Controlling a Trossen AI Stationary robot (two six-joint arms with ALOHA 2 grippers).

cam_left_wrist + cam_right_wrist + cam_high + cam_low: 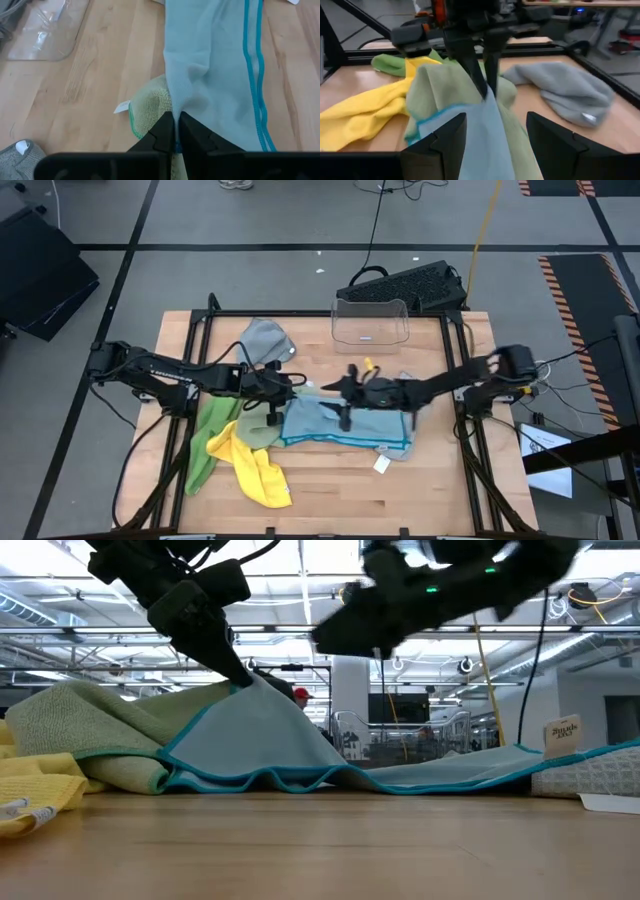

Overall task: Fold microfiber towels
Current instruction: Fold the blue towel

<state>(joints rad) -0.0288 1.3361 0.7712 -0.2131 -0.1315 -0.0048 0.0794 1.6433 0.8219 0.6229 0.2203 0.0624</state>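
A light blue towel (pixel 350 425) with a teal hem lies mid-table, its left end raised. My left gripper (pixel 297 389) is shut on that raised end. My right gripper (pixel 336 400) hovers open just to its right, above the towel and touching nothing; its fingers show open in the right wrist view (pixel 495 135). A sage green towel (pixel 255 428) lies under the blue towel's left end. A bright green towel (pixel 205 442) and a yellow towel (pixel 258 472) lie near left. A grey towel (pixel 266 340) lies crumpled at the far left. My left gripper pinches the light blue towel's left end at its teal hem (pixel 176 146) between its two fingers. The fingers (pixel 238 678) slant down from the table's left. That end is lifted into a tent, drawn fairly taut, while the rest of the towel (pixel 450 772) lies on the table.
A clear plastic bin (pixel 370 320) stands at the table's far middle, a black case (pixel 410 285) behind it. A pale grey cloth (pixel 590 775) shows under the blue towel's right end. A white tag (pixel 382 465) lies near the front. Bare wood lies at the near right.
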